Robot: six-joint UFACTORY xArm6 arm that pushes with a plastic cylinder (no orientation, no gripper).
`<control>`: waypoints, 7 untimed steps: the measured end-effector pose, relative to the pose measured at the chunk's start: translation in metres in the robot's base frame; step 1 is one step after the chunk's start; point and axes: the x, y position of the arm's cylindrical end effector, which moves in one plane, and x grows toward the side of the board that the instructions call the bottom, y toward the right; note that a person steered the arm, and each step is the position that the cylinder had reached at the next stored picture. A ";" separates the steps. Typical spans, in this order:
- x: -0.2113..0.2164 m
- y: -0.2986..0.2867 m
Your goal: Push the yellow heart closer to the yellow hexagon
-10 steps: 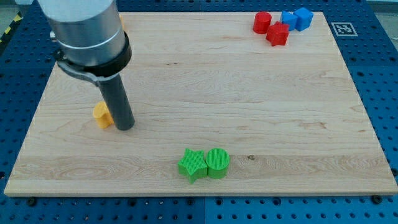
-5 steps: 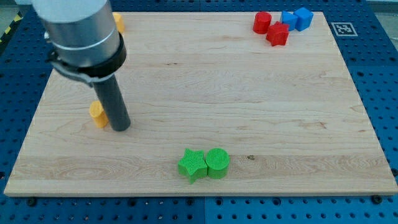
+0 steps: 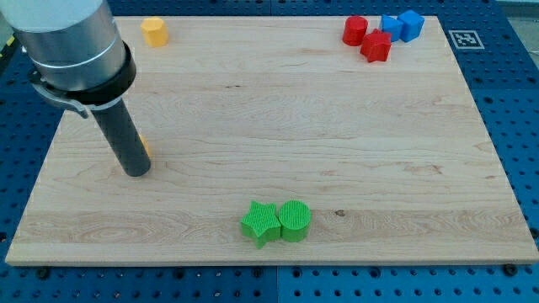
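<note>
Camera view. My tip (image 3: 137, 172) rests on the wooden board (image 3: 337, 151) at the view's left; the rod has no jaws and holds nothing. The yellow heart (image 3: 145, 146) is almost hidden behind the rod, touching it, with only a sliver visible. The yellow hexagon (image 3: 153, 31) sits well apart, near the view's top-left edge.

You're looking at a pale wooden board (image 3: 354, 135) resting on a blue perforated table (image 3: 505, 101). At the view's top right, a red cylinder block (image 3: 354, 30), a red block of unclear shape (image 3: 376, 46) and two blue blocks (image 3: 391, 25) (image 3: 410, 24) cluster tightly. Near the view's bottom centre, a green star block (image 3: 260, 223) touches a green cylinder block (image 3: 295, 220).
</note>
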 end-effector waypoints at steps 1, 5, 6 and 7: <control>-0.001 -0.004; -0.041 -0.020; -0.068 -0.020; -0.105 -0.020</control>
